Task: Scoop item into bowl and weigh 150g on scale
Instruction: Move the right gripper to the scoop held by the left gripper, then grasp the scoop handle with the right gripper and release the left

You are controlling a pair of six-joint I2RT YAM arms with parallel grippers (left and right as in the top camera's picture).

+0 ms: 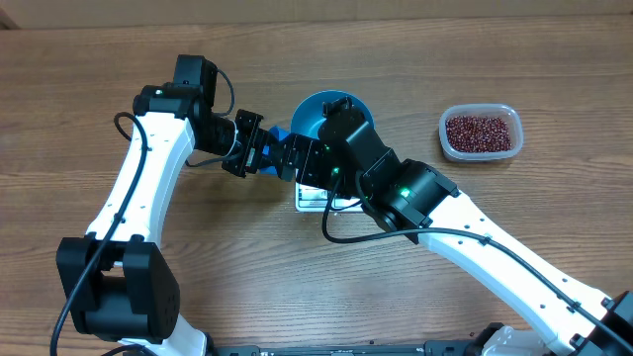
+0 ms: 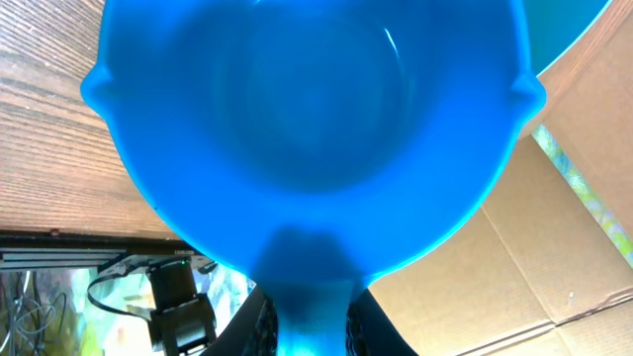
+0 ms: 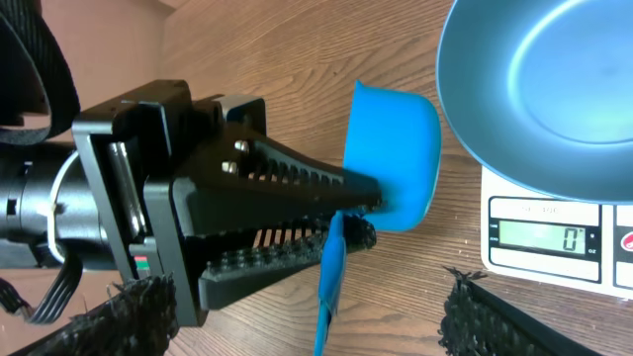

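Closest to us, the left gripper (image 3: 368, 211) is clamped on the handle of a small blue scoop (image 2: 307, 129), whose cup is empty and tipped on its side. The right gripper (image 3: 312, 302) hangs just above it with its fingers spread wide and nothing between them but the scoop's handle tip, which they do not touch. Just beyond the scoop stands the blue bowl (image 3: 554, 89), also empty, seated on the white scale (image 3: 509, 259), whose display reads zero. The scoop sits just beside the bowl's rim, not touching it. Farther off to the right, well apart from the scale, the clear tub (image 1: 446, 140) holds all the red-brown beans (image 1: 482, 132). We judge the task to be at its start: the tool is in hand and no scoop has been taken. Next, the scoop must reach the tub, and the right gripper is in place to take the handle from the left, so it should close on it first. Bare wood lies between bowl and tub and all along the left side, giving room to swing, though the bowl's rim is close enough to knock.
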